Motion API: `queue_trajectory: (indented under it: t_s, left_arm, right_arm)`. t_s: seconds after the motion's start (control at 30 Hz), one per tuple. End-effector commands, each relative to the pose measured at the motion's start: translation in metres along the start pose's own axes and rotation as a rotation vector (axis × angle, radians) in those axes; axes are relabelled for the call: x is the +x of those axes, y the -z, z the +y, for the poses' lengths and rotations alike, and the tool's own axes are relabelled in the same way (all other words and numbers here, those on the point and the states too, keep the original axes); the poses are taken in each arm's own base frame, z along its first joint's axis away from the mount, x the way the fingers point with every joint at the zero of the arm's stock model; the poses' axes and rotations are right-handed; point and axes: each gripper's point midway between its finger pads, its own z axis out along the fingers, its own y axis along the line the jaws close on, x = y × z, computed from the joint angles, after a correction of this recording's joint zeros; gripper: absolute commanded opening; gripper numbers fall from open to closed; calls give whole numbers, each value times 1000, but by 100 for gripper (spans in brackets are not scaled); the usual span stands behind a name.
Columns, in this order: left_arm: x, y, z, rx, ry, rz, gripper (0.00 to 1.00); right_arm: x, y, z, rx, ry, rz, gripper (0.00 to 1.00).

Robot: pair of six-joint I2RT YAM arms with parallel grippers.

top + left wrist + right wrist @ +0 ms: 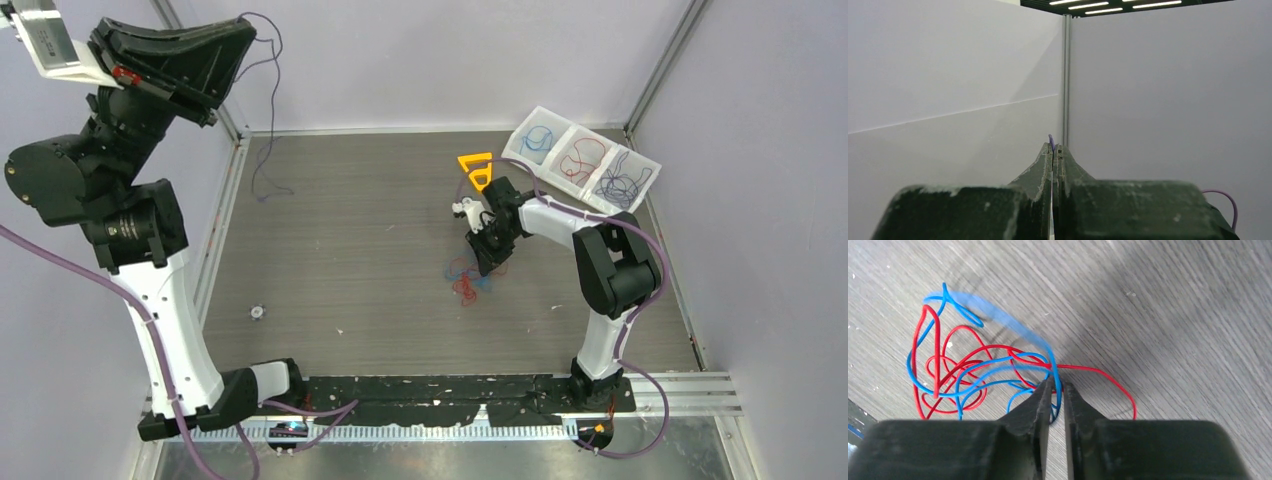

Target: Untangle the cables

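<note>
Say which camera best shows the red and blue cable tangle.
Right wrist: the red and blue cable tangle is close, strands distinct. Top external shows it tiny at the right gripper. Left wrist shows none.

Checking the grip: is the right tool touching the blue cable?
Touching. The right wrist view shows the blue cable running into the right tool's narrow gap, lying against one finger.

Your bench (pixel 380 200) a grey wood-grain top, pale lilac walls (pixel 450 60) closing it in on three sides, slim metal posts (pixel 1066 75) in the far corners, light strips (pixel 1108 6) overhead, metal rail (pixel 690 395) along your near edge.
</note>
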Motion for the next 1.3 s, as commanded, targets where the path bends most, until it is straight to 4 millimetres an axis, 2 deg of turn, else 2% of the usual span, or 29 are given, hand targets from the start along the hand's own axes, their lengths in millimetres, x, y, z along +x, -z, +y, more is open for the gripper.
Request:
queue_trajectory:
  t_s: [0.0,0.03,0.07,0.1,0.17,0.23,0.33,0.4,0.53,0.6,0.7,0.87,0.97,1.1,1.13,1.17,1.27]
  left_arm:
    - [34,4,7,5,106,56,0]
    - [52,8,14,-3,143,86,0]
    - [61,12,13,-3,160,104,0]
    - [75,16,19,-19,190,124,0]
    - [93,24,22,-30,229,154,0]
    - [118,34,26,-46,275,196,0]
    - [174,58,33,-77,339,297,0]
    - [221,78,33,-90,367,395,0]
    - [320,125,22,-118,417,631,0]
    - [357,144,20,-131,422,731,0]
    - [413,169,16,-162,463,883,0]
    - [481,177,10,-176,653,1038,0]
    - [509,168,26,-237,725,1040,0]
    - [539,154,45,-276,808,1054,0]
    - [545,150,47,-276,821,1059,0]
    - [552,149,50,-277,835,1066,0]
    - [567,148,55,-287,868,1090,0]
  right_arm:
    - [-6,13,5,-24,28,-3,29]
    - [-18,26,16,-61,53,-61,41]
    - [-25,34,21,-74,67,-96,48]
    - [-38,51,30,-95,96,-162,59]
    - [-57,78,44,-116,146,-248,71]
    - [-63,98,54,-137,174,-281,77]
    - [-64,115,65,-164,192,-290,82]
    - [-62,123,68,-162,203,-295,82]
    - [-63,142,75,-163,237,-352,83]
    - [-68,146,79,-174,247,-389,83]
    - [-77,142,77,-172,238,-423,84]
    - [-95,125,66,-180,123,-406,85]
    - [-110,116,66,-221,75,-432,95]
    - [-119,89,50,-193,80,-416,98]
    - [-124,88,48,-183,95,-423,98]
    - [-125,79,43,-174,110,-408,98]
    - [-145,74,38,-157,175,-441,99]
